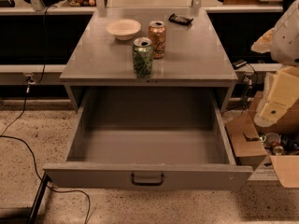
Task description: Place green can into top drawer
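Note:
The green can [142, 56] stands upright on the grey table top [196, 59], near its front edge and just left of centre. The top drawer [148, 176] is pulled fully out below the table and nothing lies inside it; its dark handle sits mid-front. My gripper [276, 101] is at the right edge of the view, a pale cream shape under the white arm [286, 31]. It is well to the right of the can and the drawer, touches neither, and holds nothing that I can see.
An orange-copper can [157, 38] stands right behind the green can. A cream bowl [123, 29] and a black wrapped snack bar lie farther back. An open cardboard box [252, 146] of clutter sits on the floor right of the drawer. Cables [18, 139] run over the floor at left.

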Robot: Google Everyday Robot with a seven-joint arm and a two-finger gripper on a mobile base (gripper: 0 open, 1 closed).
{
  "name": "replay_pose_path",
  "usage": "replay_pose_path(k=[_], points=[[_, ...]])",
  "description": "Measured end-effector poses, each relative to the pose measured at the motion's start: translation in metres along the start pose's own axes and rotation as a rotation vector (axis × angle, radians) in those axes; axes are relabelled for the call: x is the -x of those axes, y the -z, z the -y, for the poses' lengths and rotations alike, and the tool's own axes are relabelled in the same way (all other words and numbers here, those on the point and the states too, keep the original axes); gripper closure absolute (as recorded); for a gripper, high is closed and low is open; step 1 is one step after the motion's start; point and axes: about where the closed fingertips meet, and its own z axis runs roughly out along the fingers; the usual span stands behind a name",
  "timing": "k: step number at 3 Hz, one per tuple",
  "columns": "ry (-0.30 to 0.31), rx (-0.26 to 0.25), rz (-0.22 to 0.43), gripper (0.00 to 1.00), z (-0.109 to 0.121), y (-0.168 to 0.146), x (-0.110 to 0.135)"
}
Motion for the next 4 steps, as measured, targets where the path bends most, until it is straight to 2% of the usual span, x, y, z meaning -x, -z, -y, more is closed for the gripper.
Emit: replay_pose_path(k=[1,2,3,4], points=[[0.000,0.000,0.000,0.00,0.000,0.000,0.000],[0.022,-0.006,0.029,0.00,0.005,-0.005,0.012],[0.104,-0.041,0.174,0.00,0.032,-0.012,0.066],[0.205,-0.089,0.390,0.00,0.066,-0.009,0.144]])
